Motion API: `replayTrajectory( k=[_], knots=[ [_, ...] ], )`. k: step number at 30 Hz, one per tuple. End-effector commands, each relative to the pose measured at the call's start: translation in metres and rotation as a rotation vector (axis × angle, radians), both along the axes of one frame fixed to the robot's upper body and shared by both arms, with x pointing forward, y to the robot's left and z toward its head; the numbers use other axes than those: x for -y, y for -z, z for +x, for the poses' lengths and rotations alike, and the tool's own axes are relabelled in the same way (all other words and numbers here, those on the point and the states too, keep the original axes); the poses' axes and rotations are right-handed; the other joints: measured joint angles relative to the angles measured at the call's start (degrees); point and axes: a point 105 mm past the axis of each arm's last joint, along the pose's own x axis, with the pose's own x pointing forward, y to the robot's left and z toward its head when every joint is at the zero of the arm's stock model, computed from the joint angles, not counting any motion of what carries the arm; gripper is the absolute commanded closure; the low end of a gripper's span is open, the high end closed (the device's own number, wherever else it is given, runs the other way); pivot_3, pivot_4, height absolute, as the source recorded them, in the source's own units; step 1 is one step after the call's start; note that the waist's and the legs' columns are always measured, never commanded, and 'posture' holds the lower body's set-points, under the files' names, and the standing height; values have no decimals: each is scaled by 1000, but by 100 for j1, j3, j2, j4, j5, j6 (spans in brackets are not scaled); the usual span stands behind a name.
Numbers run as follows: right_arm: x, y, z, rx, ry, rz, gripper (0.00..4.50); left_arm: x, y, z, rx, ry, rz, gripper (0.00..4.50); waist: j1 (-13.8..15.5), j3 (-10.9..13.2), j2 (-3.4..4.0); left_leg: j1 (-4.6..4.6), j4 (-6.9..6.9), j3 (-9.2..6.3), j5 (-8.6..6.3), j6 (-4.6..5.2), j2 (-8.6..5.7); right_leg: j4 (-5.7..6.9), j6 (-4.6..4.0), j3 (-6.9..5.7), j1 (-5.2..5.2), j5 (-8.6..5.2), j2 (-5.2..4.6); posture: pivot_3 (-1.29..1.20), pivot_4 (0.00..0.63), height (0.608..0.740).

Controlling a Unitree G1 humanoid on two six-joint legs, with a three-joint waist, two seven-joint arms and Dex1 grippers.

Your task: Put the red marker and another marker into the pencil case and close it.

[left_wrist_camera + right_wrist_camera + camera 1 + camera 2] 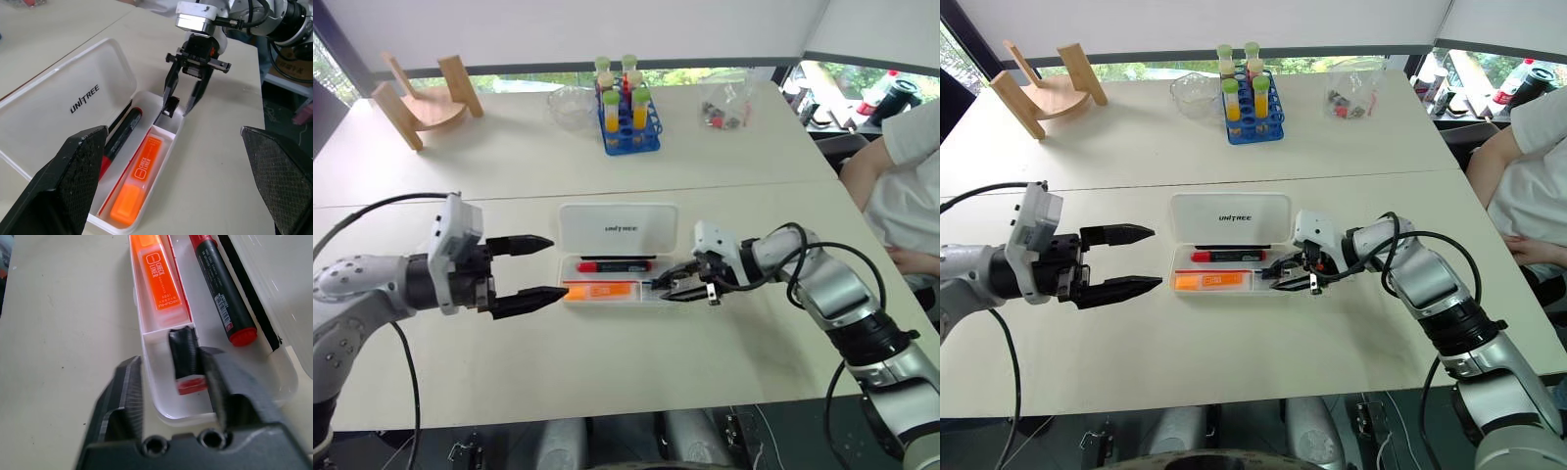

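The white pencil case lies open mid-table, its lid flat toward the far side. In its tray lie the red marker and, in the near compartment, the other marker, an orange highlighter. My right gripper is over the tray's right end with its fingers apart. A small black block with a red end sits in the small end compartment between them, beside one finger. My left gripper hovers wide open just left of the case, pointing at it and holding nothing.
A blue rack of tubes, a glass bowl and a clear bag stand at the back. A wooden stand sits at the back left. A person sits at the table's right side.
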Motion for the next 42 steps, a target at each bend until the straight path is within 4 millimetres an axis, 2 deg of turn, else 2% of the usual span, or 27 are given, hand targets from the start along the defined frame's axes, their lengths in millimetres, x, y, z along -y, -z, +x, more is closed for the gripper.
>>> replayTrajectory(
  k=[1,2,9,12,17,20,24,25,27,30,34,37,39,42],
  knots=[
    [-3,-16,2,42,-9,29,520,2,-7,-2,45,5,-7,0,4,0,0,0,0,0,0,0,0,0,0,0,0,0,0,0,150,740],
    [-3,-19,2,51,-8,33,29,1,-6,-1,45,-2,-5,0,3,0,0,0,0,0,0,0,0,0,0,0,0,0,0,0,150,740],
    [-2,-46,1,64,36,112,8,-2,-6,9,63,-44,-12,0,1,0,0,0,0,0,0,0,0,0,0,0,-1,0,0,0,150,740],
    [5,-69,-3,61,85,191,8,-16,1,17,51,-108,-2,0,5,0,1,0,-1,-1,0,0,0,0,0,0,-1,0,1,0,150,740],
    [22,-93,-10,72,167,265,8,-40,9,34,39,-199,3,0,20,0,0,0,-1,-1,0,0,-1,-1,0,-1,0,0,0,0,150,740],
    [29,-100,-11,91,216,278,0,-57,10,49,49,-263,-14,829,22,0,0,0,-1,0,0,0,0,0,0,-1,0,0,1,0,150,740],
    [34,-115,-14,102,267,341,0,-76,24,85,78,-331,-2,2911,39,0,1,0,-1,2,0,0,-3,0,0,-1,0,0,1,0,150,740],
    [34,-118,-16,101,270,352,0,-77,27,96,84,-341,-6,3300,43,-1,0,-1,-1,2,0,0,-3,0,0,-1,0,0,2,0,150,740],
    [35,-119,-17,110,284,351,0,-73,36,120,89,-352,-11,4329,114,-1,1,-1,0,1,0,0,-5,-1,1,-3,1,0,2,0,150,740],
    [35,-118,-18,116,301,345,0,-64,46,142,107,-339,8,4428,147,-3,-4,-6,3,2,0,1,-6,-2,1,-3,-2,1,3,0,150,740],
    [37,-119,-19,124,329,347,0,-28,53,170,108,-293,-23,4428,191,-3,-4,-34,8,-1,-1,2,-7,-2,2,-8,-23,1,2,0,150,740],
    [39,-118,-20,129,347,338,0,-9,53,175,99,-235,-51,4428,153,-4,-6,-81,24,-5,0,2,-8,2,9,-10,-63,6,0,0,150,740],
    [40,-117,-19,135,363,330,0,14,47,167,66,-88,-82,4428,135,-4,-6,-88,24,-3,0,2,-8,4,9,-7,-75,6,0,0,150,740],
    [40,-116,-19,138,368,329,0,25,42,153,25,54,-102,4428,114,-4,-5,-89,18,-4,0,2,-7,7,9,-7,-82,5,4,0,150,740]
  ],
)
